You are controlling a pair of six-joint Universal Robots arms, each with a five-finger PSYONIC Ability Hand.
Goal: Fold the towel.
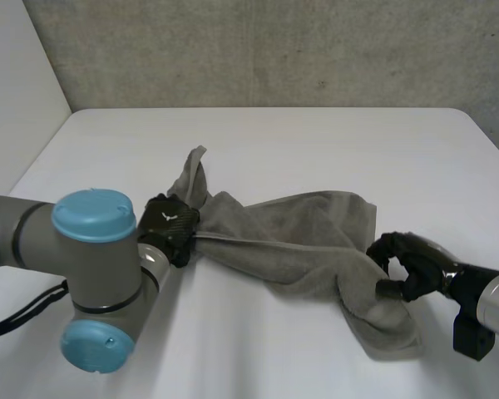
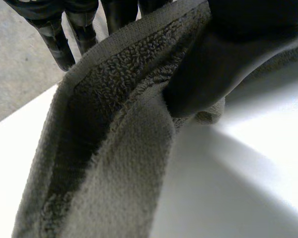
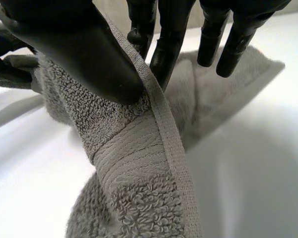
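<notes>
Towel (image 1: 291,237) bunched, long axis running left hand (image 1: 170,223) to right hand (image 1: 416,262).

The towel (image 1: 291,241) is plain grey terry (a flat ribbed band and smooth hem in the same grey cross one end). The left hand (image 1: 168,226) and right hand (image 1: 412,264) are black. The table (image 1: 316,141) is white, the far wall (image 1: 274,50) mottled grey. The left arm (image 1: 91,249) is grey with light-blue caps.

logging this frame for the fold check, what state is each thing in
towel: bunched up, not folded, stretched between both hands
left hand: shut on towel, pinching one end
right hand: shut on towel, thumb pinching a hemmed edge
table: towel resting on it
</notes>
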